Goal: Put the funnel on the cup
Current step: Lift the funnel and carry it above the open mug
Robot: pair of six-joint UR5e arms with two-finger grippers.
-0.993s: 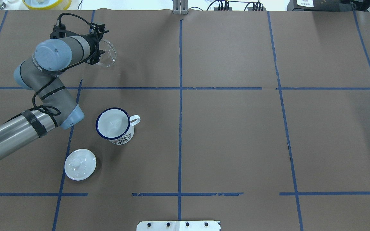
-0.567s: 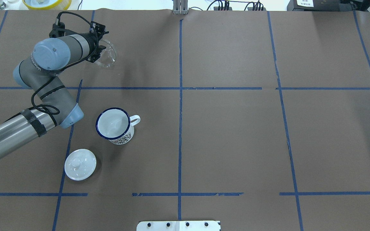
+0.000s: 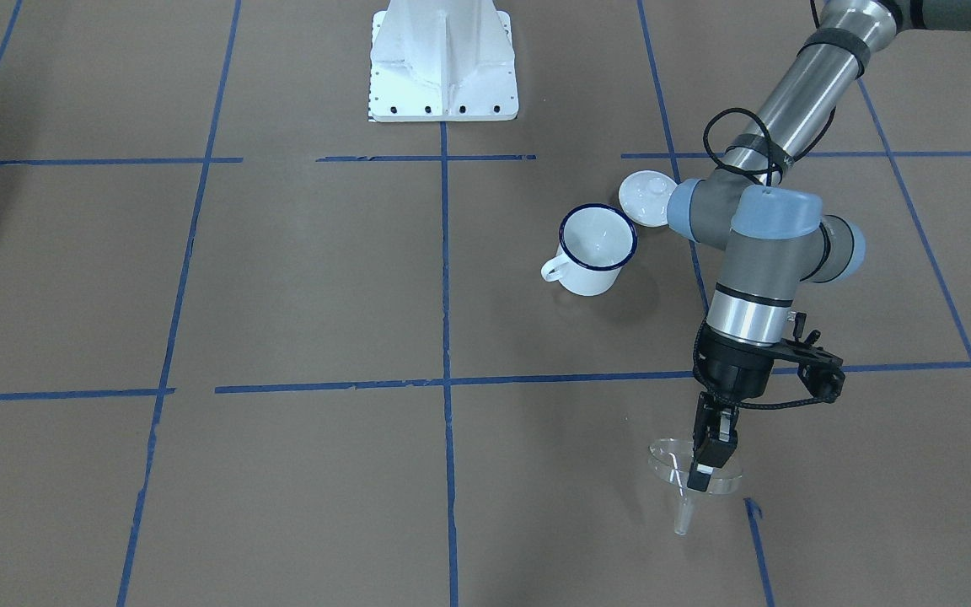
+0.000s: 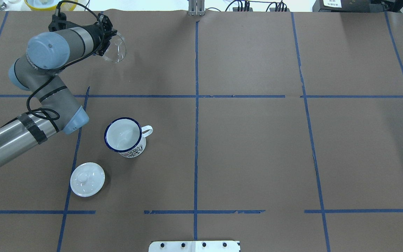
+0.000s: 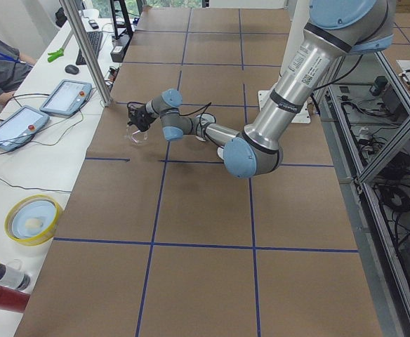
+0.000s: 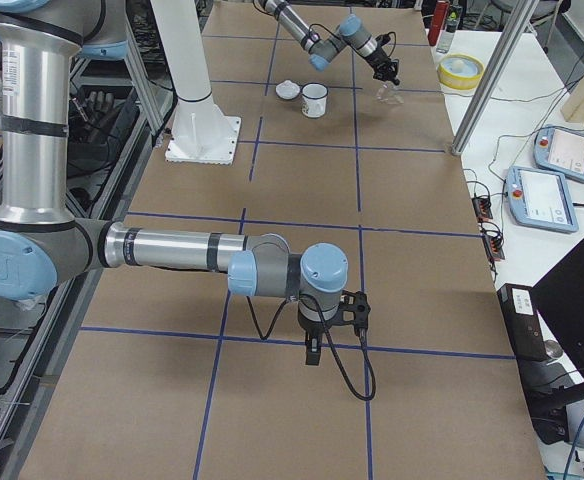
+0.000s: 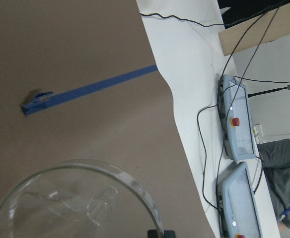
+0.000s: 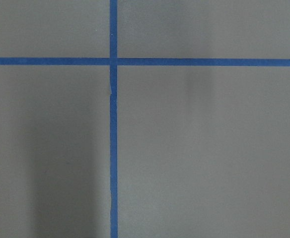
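Funnel (image 3: 669, 461), rim pinched between closed left fingers (image 3: 710, 442), has shifted farther from cup (image 3: 596, 253).

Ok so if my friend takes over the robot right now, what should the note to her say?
Left gripper: shut on the rim of the funnel, wide mouth up, stem pointing down, at the far side of the table from the robot.
Right gripper: off on its own side, away from the job; open or shut cannot be told.
Cup: upright and empty, with the white lid lying beside it.
Done: funnel grasped.
Left: carry it over the cup, lower the stem into the mouth, let go.
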